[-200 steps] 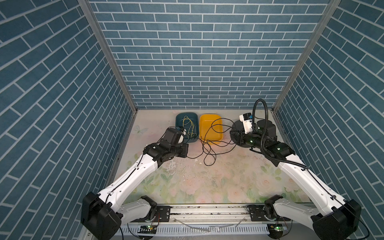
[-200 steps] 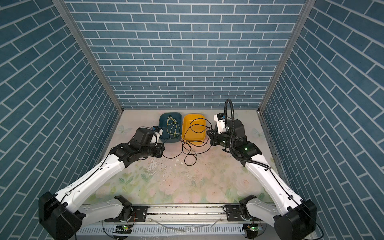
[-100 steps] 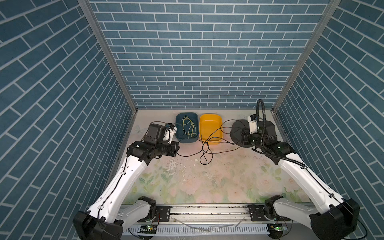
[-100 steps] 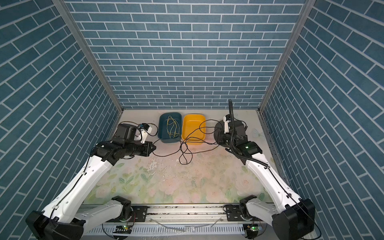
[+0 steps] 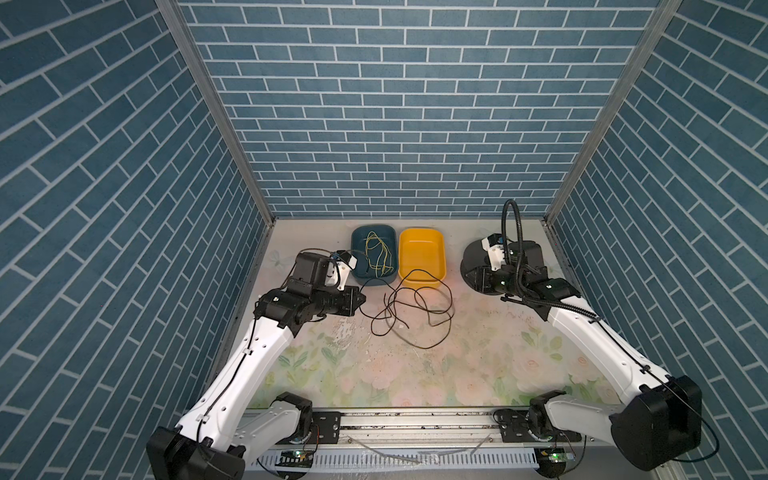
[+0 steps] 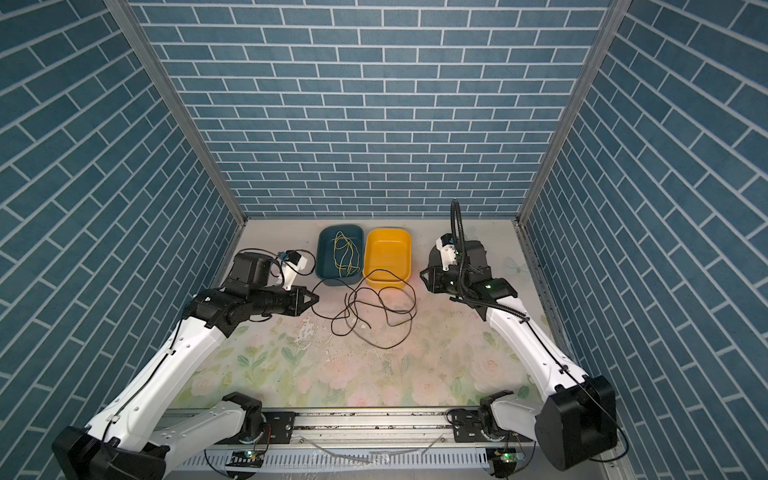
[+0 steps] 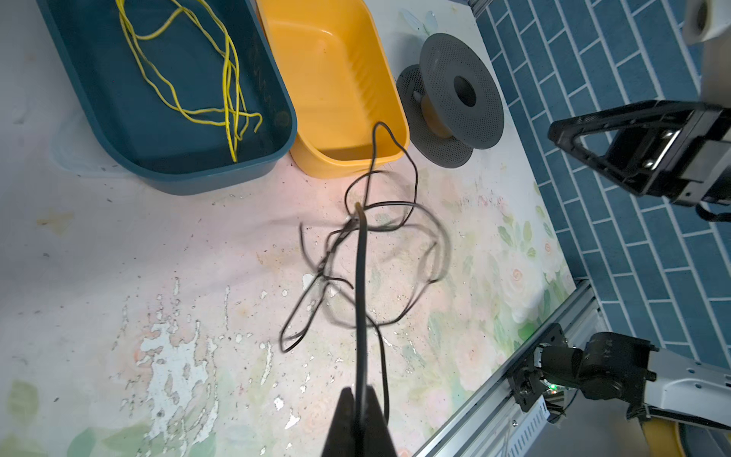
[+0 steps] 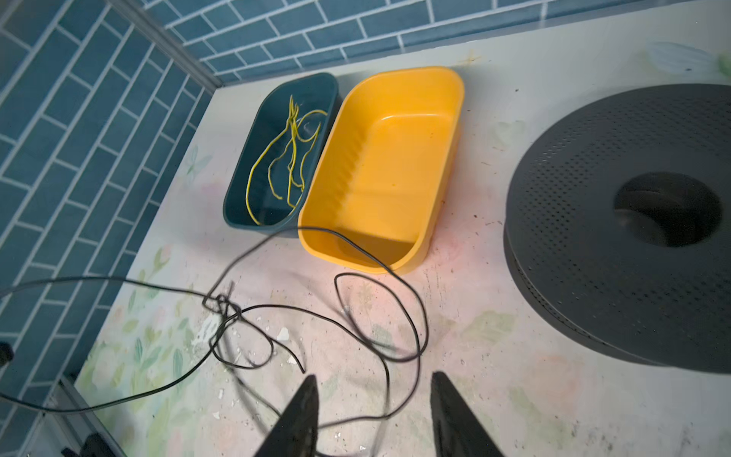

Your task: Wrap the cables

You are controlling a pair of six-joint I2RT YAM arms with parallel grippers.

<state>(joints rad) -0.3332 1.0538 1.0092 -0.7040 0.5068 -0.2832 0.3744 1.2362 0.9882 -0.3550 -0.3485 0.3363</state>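
Note:
The cables are one thin black cord (image 5: 409, 309) (image 6: 374, 307) lying in loose tangled loops on the floral mat, in front of the two bins. One loop rises over the yellow bin's front rim. My left gripper (image 5: 361, 298) (image 6: 314, 297) sits at the tangle's left edge. In the left wrist view it (image 7: 360, 395) is shut on a strand of the cord (image 7: 359, 277). My right gripper (image 5: 467, 272) (image 6: 424, 276) hovers over the dark spool (image 5: 473, 253), to the right of the cord. The right wrist view shows it (image 8: 374, 380) open, with the cord (image 8: 225, 306) on the mat below, untouched.
A teal bin (image 5: 355, 245) at the back holds a thin yellow-green wire (image 5: 376, 253). The yellow bin (image 5: 422, 257) beside it is empty. The perforated dark spool (image 7: 461, 89) (image 8: 593, 237) stands at the back right, near the right wall. Brick-pattern walls enclose three sides.
My right gripper has opened and let go of the cord, which has slumped from a stretched line into loose loops. The left gripper swung left with its strand, then came back a little.

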